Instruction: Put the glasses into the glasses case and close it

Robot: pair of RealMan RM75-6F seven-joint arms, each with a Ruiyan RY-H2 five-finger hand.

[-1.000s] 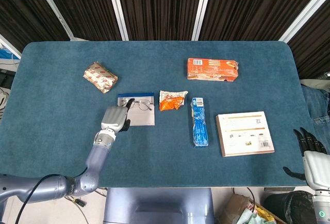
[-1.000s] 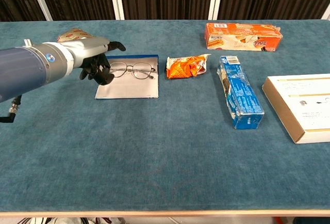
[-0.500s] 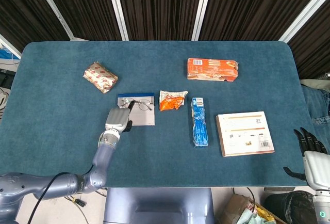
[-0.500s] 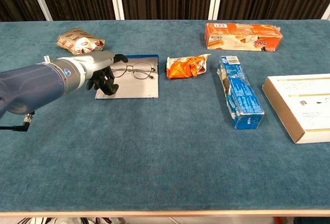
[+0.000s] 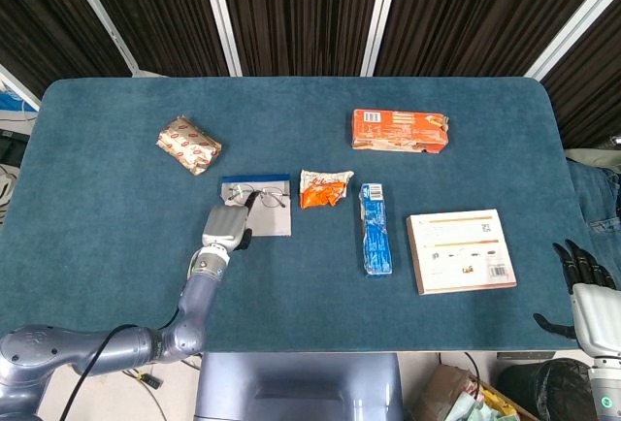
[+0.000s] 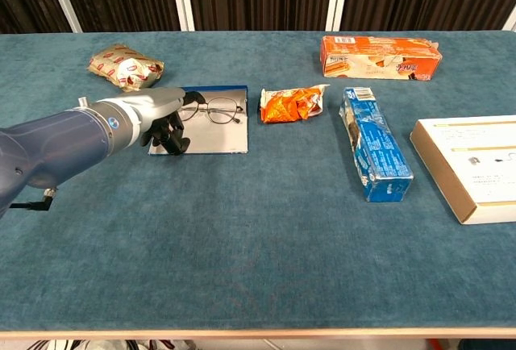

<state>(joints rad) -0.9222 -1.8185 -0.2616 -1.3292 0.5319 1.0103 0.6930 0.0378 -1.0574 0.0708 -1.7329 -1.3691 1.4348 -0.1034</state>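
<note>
Thin wire-framed glasses (image 5: 264,195) (image 6: 208,110) lie folded on the flat grey glasses case (image 5: 272,221) (image 6: 211,137), which has a blue far edge. My left hand (image 5: 223,225) (image 6: 157,113) hovers over the case's left near corner. Its dark fingers (image 6: 172,139) hang down apart, its thumb points at the left lens, and it holds nothing. Whether the fingertips touch the case is unclear. My right hand (image 5: 582,280) hangs off the table's right near corner, fingers spread and empty, seen only in the head view.
A foil snack pack (image 5: 189,145) (image 6: 125,65) lies left of and behind the case. A crumpled orange wrapper (image 5: 323,188) (image 6: 292,104) sits just right of it, then a blue carton (image 5: 375,228) (image 6: 375,144) and a white box (image 5: 460,250) (image 6: 472,164). An orange carton (image 5: 399,130) (image 6: 380,56) lies far back.
My left hand has shifted right and down onto the case's left near corner, uncovering the foil snack pack in the chest view. The glasses, the case and my right hand have not moved.
</note>
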